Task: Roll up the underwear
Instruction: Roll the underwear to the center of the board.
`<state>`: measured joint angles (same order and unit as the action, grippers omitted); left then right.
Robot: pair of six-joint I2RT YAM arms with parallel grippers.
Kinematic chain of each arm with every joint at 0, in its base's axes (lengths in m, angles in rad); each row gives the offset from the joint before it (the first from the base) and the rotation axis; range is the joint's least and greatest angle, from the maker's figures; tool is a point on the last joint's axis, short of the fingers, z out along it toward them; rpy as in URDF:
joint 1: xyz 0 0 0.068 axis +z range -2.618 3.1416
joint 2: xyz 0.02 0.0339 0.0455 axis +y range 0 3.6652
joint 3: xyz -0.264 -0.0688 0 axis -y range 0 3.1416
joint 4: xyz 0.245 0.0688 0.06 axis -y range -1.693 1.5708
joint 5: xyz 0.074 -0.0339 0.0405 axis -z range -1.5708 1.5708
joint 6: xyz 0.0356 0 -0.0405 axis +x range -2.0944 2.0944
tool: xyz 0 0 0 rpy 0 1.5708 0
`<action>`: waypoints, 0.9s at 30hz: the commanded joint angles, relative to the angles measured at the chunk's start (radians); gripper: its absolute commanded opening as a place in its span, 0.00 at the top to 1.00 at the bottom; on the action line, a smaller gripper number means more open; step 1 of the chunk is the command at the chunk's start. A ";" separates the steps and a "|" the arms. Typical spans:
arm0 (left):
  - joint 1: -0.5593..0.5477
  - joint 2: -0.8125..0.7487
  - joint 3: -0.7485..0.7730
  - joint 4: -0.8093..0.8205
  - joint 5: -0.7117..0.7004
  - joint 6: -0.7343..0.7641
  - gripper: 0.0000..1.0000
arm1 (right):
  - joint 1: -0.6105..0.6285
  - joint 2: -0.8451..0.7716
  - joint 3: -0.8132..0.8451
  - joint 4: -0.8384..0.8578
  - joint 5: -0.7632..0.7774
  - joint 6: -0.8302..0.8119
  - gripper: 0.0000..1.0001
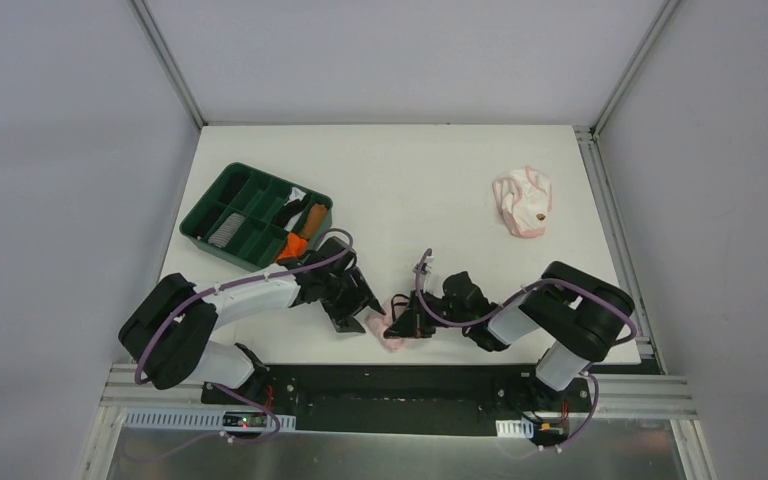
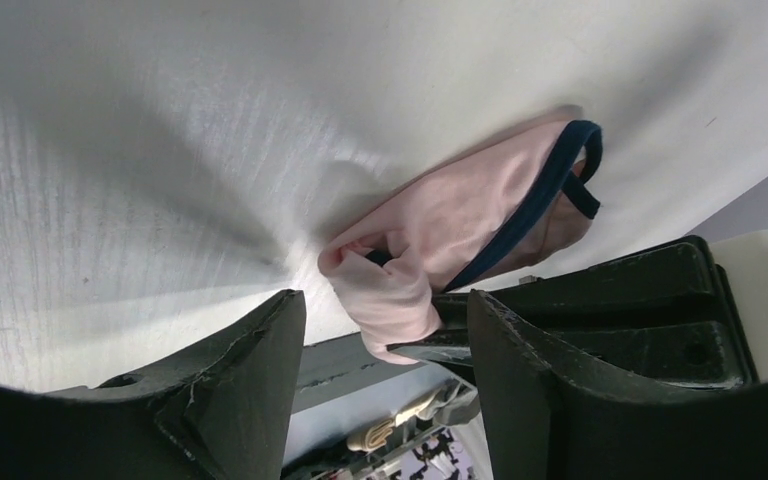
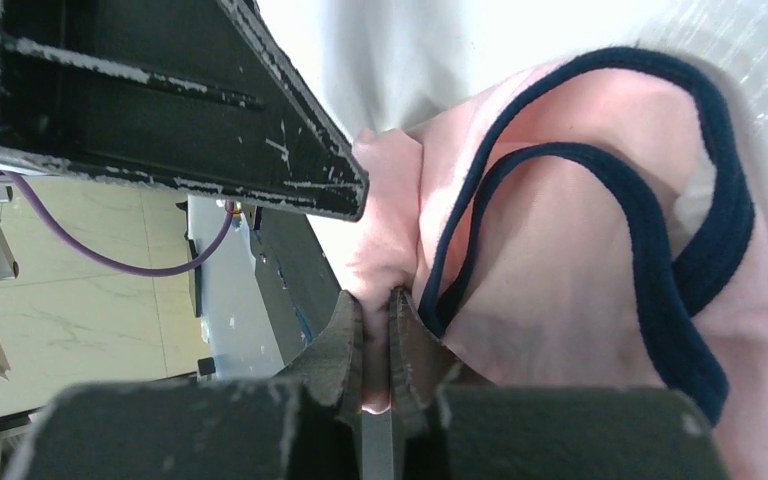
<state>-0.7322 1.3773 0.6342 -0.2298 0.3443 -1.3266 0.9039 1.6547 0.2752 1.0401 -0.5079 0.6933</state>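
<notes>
At the near edge of the table (image 1: 410, 190), my right gripper (image 3: 377, 315) is clamped on the navy-edged pink briefs (image 3: 560, 300). My left gripper (image 2: 387, 330) stands apart around their bunched end.

My left gripper (image 2: 385, 300) stands with jaws apart, the bunched end of the pink underwear (image 2: 460, 215), navy-edged, lying between them at the table (image 2: 160, 150) edge.
</notes>
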 commanded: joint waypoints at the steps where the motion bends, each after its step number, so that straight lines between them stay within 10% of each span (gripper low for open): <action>1: -0.011 -0.030 -0.019 -0.019 0.026 -0.042 0.39 | -0.022 0.020 -0.006 0.048 -0.022 0.004 1.00; 12: -0.016 0.049 0.021 -0.048 -0.035 -0.012 0.49 | -0.036 0.042 0.003 0.057 -0.041 0.011 1.00; 21: -0.016 0.108 0.031 -0.049 -0.023 -0.016 0.98 | -0.041 -0.017 0.004 0.016 -0.020 0.026 0.87; 27: -0.016 0.110 0.026 -0.098 -0.018 -0.037 1.00 | 0.050 -0.349 0.102 -0.569 0.222 -0.193 0.63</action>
<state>-0.7399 1.4639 0.6655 -0.2405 0.3592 -1.3514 0.8806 1.5253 0.2806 0.8860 -0.4824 0.6815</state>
